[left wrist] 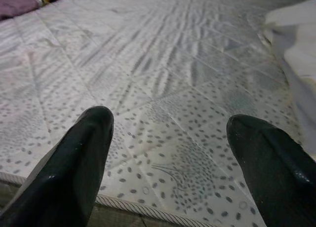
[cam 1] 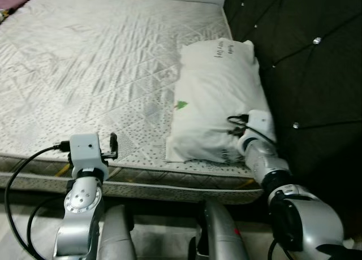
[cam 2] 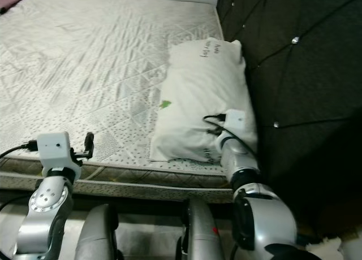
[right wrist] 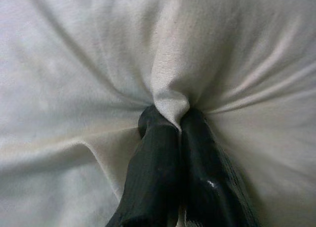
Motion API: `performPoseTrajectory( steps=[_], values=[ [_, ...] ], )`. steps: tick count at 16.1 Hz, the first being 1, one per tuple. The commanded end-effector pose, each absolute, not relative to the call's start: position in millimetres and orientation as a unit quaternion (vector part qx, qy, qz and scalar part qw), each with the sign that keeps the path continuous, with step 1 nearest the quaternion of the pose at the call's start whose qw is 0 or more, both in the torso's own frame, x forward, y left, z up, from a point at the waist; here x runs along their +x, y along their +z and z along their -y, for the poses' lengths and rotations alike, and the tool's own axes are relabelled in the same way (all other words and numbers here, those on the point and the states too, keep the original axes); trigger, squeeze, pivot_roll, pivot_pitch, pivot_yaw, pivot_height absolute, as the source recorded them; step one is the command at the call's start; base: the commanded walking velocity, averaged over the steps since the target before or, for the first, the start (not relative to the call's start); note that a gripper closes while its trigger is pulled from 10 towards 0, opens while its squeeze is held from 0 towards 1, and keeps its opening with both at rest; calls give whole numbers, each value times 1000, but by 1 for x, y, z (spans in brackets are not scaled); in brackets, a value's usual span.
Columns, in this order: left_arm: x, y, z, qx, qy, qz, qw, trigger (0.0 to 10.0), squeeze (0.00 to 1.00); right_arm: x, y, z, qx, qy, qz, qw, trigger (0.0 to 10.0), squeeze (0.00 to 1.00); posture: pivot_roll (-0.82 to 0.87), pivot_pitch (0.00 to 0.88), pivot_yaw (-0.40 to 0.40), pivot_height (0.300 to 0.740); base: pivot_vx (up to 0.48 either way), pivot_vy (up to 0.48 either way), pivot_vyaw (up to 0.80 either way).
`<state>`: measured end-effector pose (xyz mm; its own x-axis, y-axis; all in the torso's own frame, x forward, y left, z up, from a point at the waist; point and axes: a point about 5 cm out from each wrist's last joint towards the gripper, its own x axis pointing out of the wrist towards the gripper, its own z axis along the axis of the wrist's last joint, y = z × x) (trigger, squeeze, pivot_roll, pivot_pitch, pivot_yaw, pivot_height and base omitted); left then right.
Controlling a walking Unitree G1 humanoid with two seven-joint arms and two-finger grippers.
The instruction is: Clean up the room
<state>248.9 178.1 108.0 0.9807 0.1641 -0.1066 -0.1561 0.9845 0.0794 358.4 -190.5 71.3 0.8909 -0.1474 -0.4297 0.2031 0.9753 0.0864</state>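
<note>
1. We see a bare mattress (cam 1: 102,73) with a quilted, speckled cover, and we use it as our landmark.
2. A white pillow (cam 1: 218,99) lies on the mattress at its right side, right against the dark tufted headboard (cam 1: 305,73). It bears a small green mark and some dark lettering too small to read.
3. Our right hand (right wrist: 170,121) is at the pillow's near end, close to the mattress's front edge. Its two black fingers (right wrist: 153,168) are pressed together, pinching a fold of the white pillow cloth, which puckers around them.
4. Our left hand (left wrist: 170,153) hovers over the front edge of the mattress, well apart from the pillow. Its fingers (left wrist: 74,163) are spread wide with nothing between them.
5. A purple cloth (left wrist: 24,0) lies at the far left corner of the mattress.
</note>
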Motion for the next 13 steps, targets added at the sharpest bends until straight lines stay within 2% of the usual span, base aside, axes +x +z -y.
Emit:
performPoseTrajectory(
  steps=[1,3,6,9,11,13],
  values=[
    [250,108,-179,40,81,-55,994,10000,0,368,101,223,60,-158,-153,974,0,0,167,15,-57,582,0,0,0],
    [252,108,-180,41,79,-53,995,10000,0,369,118,252,43,-205,-120,970,0,0,163,7,-49,582,0,0,0],
    [255,108,-179,43,74,-51,995,10000,0,371,142,274,22,-220,-78,972,0,0,151,0,-45,582,0,0,0],
    [256,109,-179,43,73,-48,995,10000,0,365,141,274,-13,-174,-63,983,0,0,140,0,-40,582,0,0,0],
    [256,108,-181,45,71,-50,995,10000,0,347,132,270,-36,-129,-61,989,0,0,119,4,-31,582,0,0,0],
    [257,106,-181,46,65,-52,995,10000,0,314,117,254,-42,-79,-77,993,0,0,99,5,-24,582,0,0,0]
  ],
)
